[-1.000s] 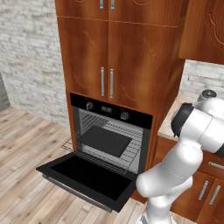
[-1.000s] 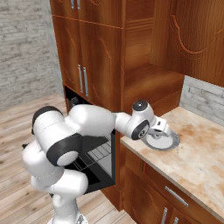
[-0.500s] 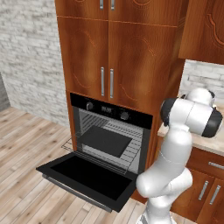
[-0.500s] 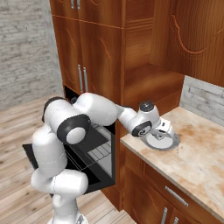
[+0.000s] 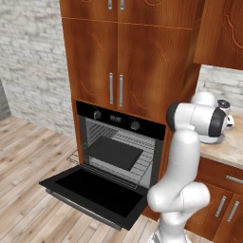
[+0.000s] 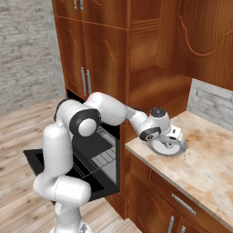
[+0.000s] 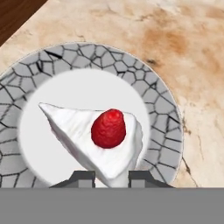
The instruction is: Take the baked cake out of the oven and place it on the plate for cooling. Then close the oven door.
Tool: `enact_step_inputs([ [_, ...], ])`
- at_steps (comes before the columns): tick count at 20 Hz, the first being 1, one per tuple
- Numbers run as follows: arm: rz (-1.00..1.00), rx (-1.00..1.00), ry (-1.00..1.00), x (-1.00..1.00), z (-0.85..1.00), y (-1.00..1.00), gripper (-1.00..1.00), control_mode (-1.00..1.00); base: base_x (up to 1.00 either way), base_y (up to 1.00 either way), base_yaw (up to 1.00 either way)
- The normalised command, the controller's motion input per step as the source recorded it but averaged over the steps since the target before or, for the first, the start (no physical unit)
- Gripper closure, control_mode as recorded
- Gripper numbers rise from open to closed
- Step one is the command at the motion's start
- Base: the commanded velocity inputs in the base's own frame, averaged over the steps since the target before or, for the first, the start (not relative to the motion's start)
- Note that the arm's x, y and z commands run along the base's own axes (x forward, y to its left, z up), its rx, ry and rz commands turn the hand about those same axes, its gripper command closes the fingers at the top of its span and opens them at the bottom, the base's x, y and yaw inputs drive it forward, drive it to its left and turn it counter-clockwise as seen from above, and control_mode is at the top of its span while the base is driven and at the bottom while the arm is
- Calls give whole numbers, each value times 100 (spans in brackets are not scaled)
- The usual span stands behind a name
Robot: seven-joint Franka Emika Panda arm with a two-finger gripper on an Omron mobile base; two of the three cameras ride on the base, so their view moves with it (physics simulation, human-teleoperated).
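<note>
The arm has swung the cake (image 7: 103,135) lower over the plate (image 7: 159,109). Gripper (image 7: 111,177) fingers clamp the cake. Left of the plate, the oven door (image 5: 95,192) hangs open.

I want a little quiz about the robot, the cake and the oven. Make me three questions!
1. True or false: the oven door is shut.
2. What red thing sits on top of the cake?
3. The plate rests on: A) the floor, B) the stone counter, C) the oven rack.

Key:
1. False. It hangs open.
2. A berry.
3. B. The tool is over the plate, its tips on either side of the cake.
</note>
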Motion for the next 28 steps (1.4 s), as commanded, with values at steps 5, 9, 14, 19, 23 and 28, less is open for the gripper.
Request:
enact_step_inputs([
  [5,0,3,6,21,-16,-13,100,-100,0,0,0],
  [9,0,5,7,18,-10,-9,100,-100,0,0,0],
  [14,1,5,6,12,-7,-8,100,-100,0,0,0],
  [19,1,5,4,5,-3,-4,-100,-100,0,0,0],
  [23,1,6,3,0,0,-3,-100,-100,0,0,0],
  [28,0,7,0,-1,0,-5,-100,-100,0,0,0],
])
